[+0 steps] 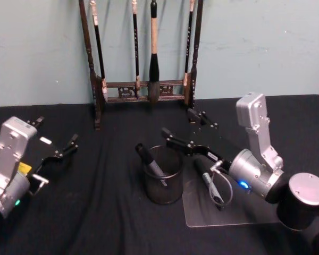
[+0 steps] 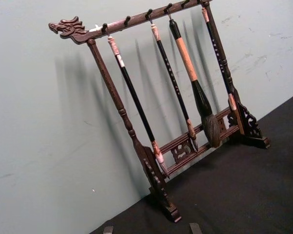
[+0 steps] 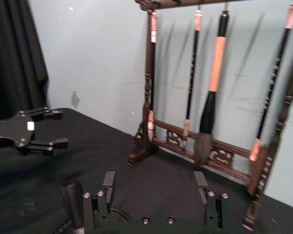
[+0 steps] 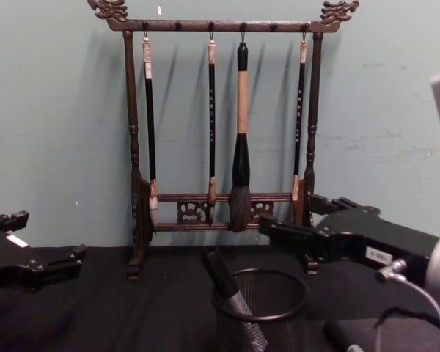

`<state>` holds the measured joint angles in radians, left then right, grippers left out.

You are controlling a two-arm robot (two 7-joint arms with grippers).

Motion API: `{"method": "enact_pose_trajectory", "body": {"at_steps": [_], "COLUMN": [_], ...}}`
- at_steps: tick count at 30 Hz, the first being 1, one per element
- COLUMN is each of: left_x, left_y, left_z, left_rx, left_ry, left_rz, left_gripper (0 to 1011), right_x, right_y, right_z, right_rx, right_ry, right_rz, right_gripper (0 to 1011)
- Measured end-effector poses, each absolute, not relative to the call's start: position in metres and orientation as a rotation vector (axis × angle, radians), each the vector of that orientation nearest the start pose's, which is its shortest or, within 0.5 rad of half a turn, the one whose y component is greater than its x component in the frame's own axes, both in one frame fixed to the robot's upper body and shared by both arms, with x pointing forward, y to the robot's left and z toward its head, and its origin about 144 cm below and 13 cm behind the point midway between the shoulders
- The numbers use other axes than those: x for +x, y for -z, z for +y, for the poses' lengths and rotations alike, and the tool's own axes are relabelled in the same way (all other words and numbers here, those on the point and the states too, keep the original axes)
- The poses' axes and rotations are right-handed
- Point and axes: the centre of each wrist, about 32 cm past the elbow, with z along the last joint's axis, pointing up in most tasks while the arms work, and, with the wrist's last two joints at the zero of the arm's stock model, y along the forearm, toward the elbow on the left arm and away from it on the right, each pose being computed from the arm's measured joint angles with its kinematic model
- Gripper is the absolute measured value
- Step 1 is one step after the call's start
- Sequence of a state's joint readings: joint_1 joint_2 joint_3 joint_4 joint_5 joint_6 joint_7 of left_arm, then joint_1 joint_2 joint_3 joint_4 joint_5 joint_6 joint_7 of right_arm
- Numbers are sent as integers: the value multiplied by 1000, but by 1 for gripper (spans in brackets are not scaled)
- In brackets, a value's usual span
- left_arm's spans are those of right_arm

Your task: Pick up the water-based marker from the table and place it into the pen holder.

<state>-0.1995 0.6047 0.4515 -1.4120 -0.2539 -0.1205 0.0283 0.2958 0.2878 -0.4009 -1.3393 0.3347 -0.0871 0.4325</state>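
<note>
Black and matte, the table [image 1: 95, 218] carries the pen holder [image 1: 170, 194] near its middle in the head view. The marker [image 1: 150, 158] stands inside the mesh cup, leaning with its dark cap towards the robot's left. The right gripper [image 1: 183, 126] hovers just behind and to the right of the cup, its fingers spread wide and holding nothing. Under that arm a second marker [image 1: 208, 180] lies on a clear plastic sheet [image 1: 234, 215] just right of the holder. The left gripper [image 1: 56, 133] hangs well apart on the left, also wide open and empty. It bears a white tag [image 1: 45, 140], and a yellow patch [image 1: 24, 167] sits on the arm; no print can be made out on either. A brush rack [image 1: 143, 90] stands at the back against the wall.

From the left wrist, the rack's dragon-head end [image 2: 68, 27] tops four hanging brushes [image 2: 185, 53].

From the right wrist, that gripper's fingers [image 3: 109, 184] stand far apart with the marker's cap beside one of them. The left gripper shows farther off, with a white square on it.

From the chest, the marker leans in the holder. The right gripper reaches in from the right above the rim, and its white label [image 4: 375, 254] has print too small to read.
</note>
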Motion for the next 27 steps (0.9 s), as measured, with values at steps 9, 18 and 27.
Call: {"method": "enact_pose_trajectory", "body": {"at_steps": [9, 18, 27], "left_x": [489, 489, 489], "left_y": [-1140, -1140, -1140], "left_z": [310, 310, 310], "left_rx": [304, 305, 305], "left_ry": [-1248, -1248, -1248], "left_rz": [-285, -285, -285], "left_gripper": [1009, 1009, 1008], "right_x": [512, 499, 496], "right_y": [-1151, -1155, -1156], "right_z": [-226, -230, -224], "right_rx": [-26, -63, -106], "right_ry": [908, 988, 1055], "right_rz": [-40, -54, -35], "right_gripper": [1000, 1002, 1000]}}
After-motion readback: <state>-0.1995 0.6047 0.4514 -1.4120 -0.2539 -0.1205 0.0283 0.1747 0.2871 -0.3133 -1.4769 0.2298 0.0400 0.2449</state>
